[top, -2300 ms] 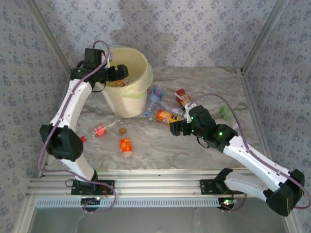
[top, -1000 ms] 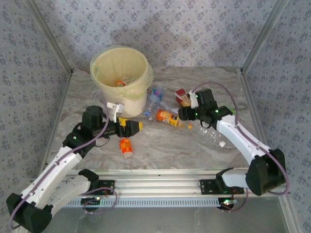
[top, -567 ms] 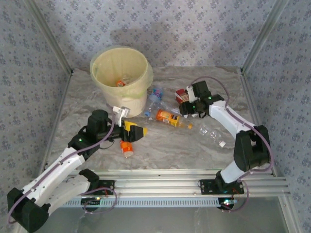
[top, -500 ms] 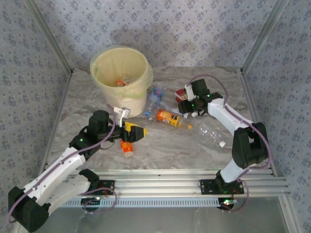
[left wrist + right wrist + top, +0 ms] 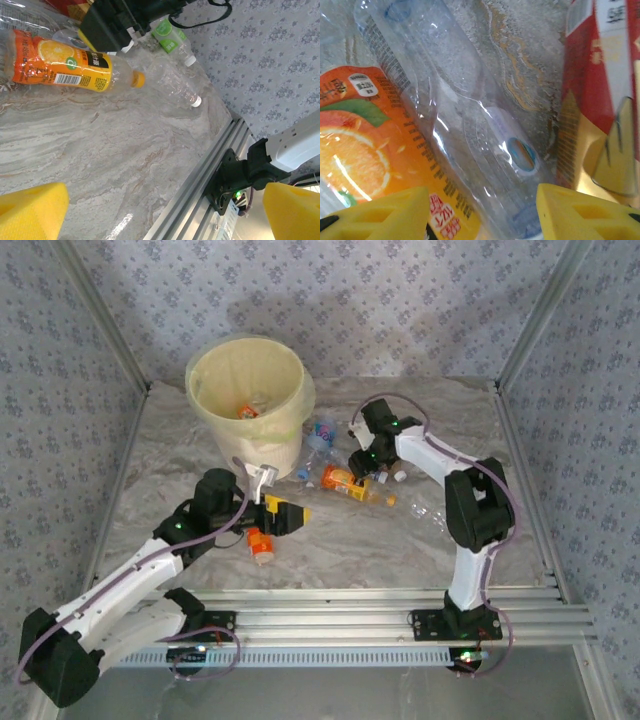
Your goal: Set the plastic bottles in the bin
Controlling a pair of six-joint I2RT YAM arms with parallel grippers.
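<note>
While the top camera shows the bin (image 5: pixel 262 445) standing at the back with bottles (image 5: pixel 247 410) inside and the left gripper (image 5: pixel 290 512) wide open beside a small orange bottle (image 5: pixel 260 545), the right wrist camera shows the right gripper (image 5: pixel 480 200) up close, its fingers (image 5: pixel 375 215) apart around a clear bottle (image 5: pixel 470 125); squeezing it or not, I cannot tell.

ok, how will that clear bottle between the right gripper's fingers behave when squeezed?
Probably light and thin-walled: the clear bottle looks empty and creased, so it may buckle under the right gripper. Lying beside the orange-label bottle, its smooth round body could slip or roll.
</note>
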